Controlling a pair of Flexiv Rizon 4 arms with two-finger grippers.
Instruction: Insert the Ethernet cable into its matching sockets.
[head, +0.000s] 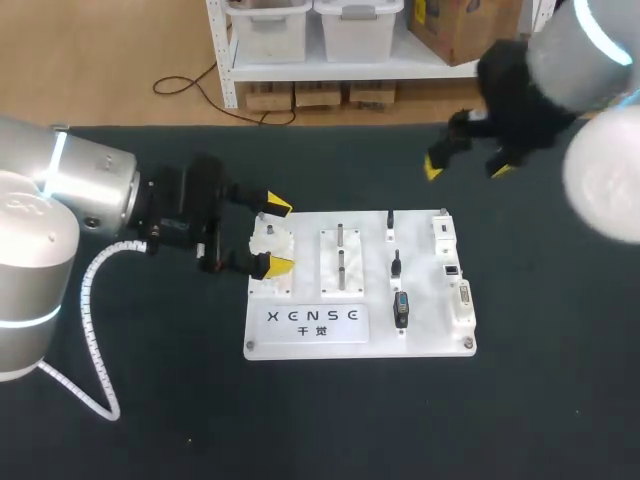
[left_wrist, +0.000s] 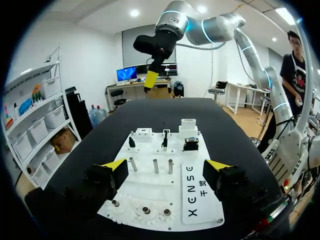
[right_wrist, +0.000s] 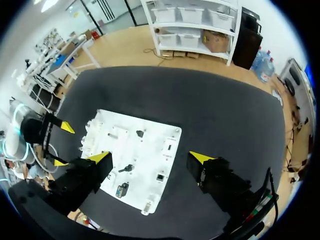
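Your left gripper (head: 280, 236), open and empty like the right gripper (head: 468, 168), sits close over the white board (head: 300, 345), so a careless sweep could shove it askew.

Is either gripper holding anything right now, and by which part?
Nothing is held. The left gripper and the right gripper are both open and empty.

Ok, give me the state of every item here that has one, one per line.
white board, flat on the table.
left gripper, jaws open, at the board's left edge.
right gripper, jaws open, raised beyond the board's far edge.
metal pegs, upright in the board.
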